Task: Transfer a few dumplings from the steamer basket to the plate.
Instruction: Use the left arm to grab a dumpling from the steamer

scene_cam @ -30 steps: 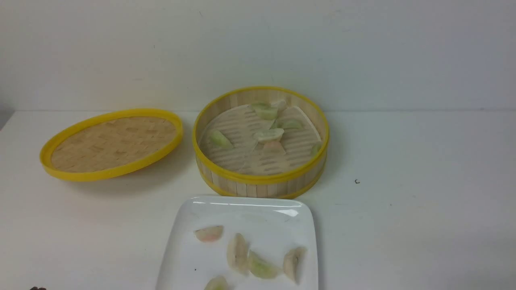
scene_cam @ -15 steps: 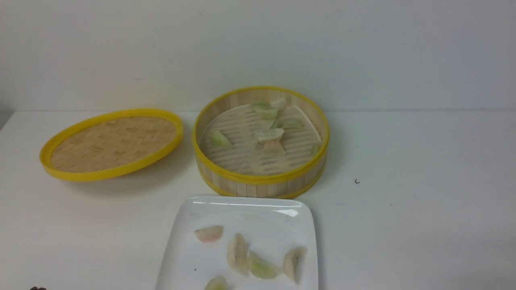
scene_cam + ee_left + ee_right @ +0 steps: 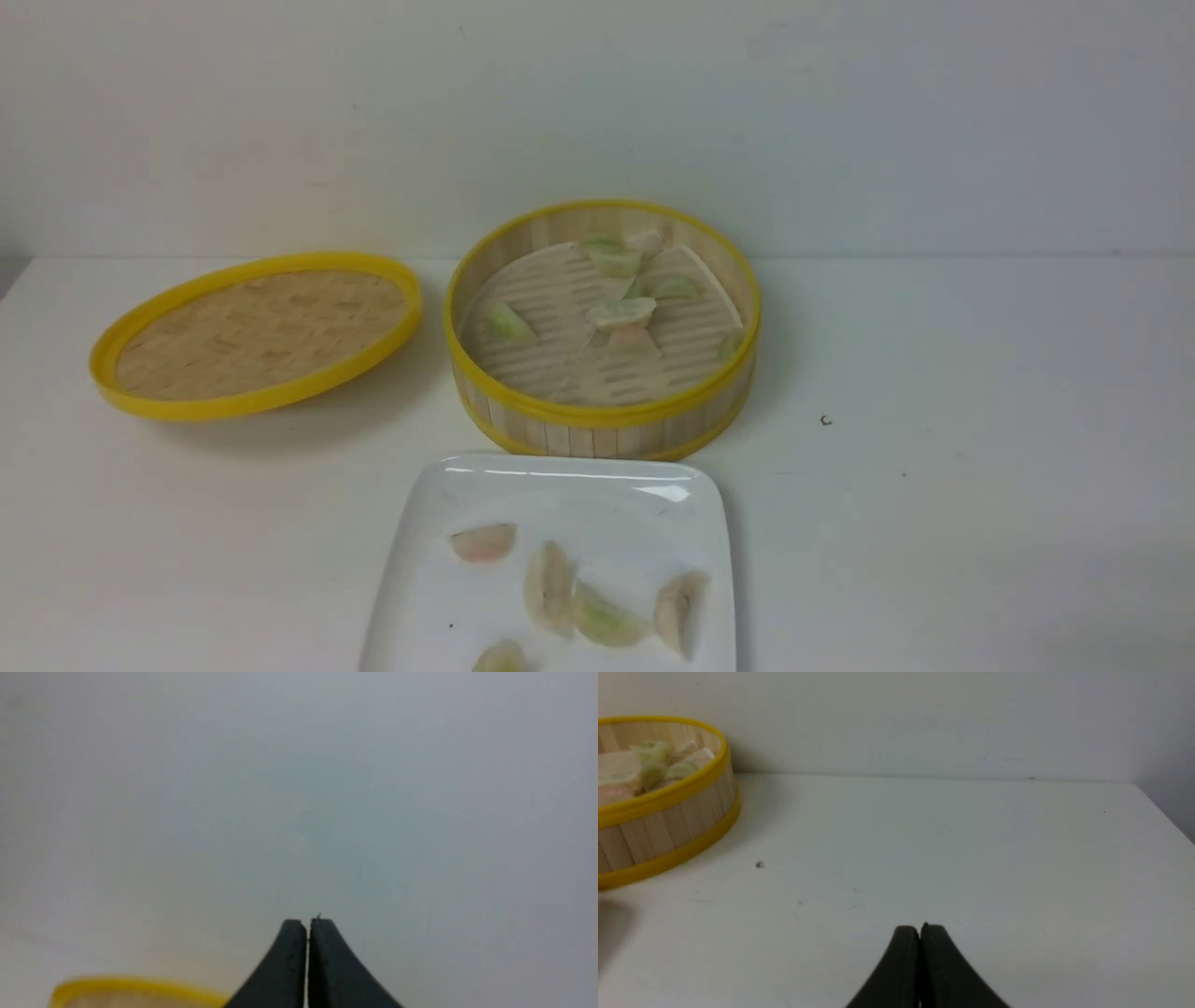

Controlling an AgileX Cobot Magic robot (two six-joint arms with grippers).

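The counter [image 3: 934, 523] fills the lower part of the front view, much as it did a second ago; the dark brown scrap formerly visible at the bottom left corner no longer shows.

The steamer basket [image 3: 602, 415] keeps its place at the upper centre, its yellow rims around pale slatted sides. On its floor lie several dumplings: a green one [image 3: 511, 322] at the left, a cluster at centre and toward the back, and one partly hidden by the rim at the right.

The plate [image 3: 551, 485], white and square with rounded corners, stays at the bottom centre, cut off by the frame's lower edge, in front of the basket. Five dumplings show on it, one cropped by that edge, arranged as before.

The woven lid [image 3: 261, 327], yellow-rimmed, remains tilted at the left of the frame, near the basket.

The left tool [image 3: 308, 924] is closed, its tips together, with nothing in its grasp. The right tool [image 3: 920, 931] is likewise closed and holds nothing.

No writing can be read.
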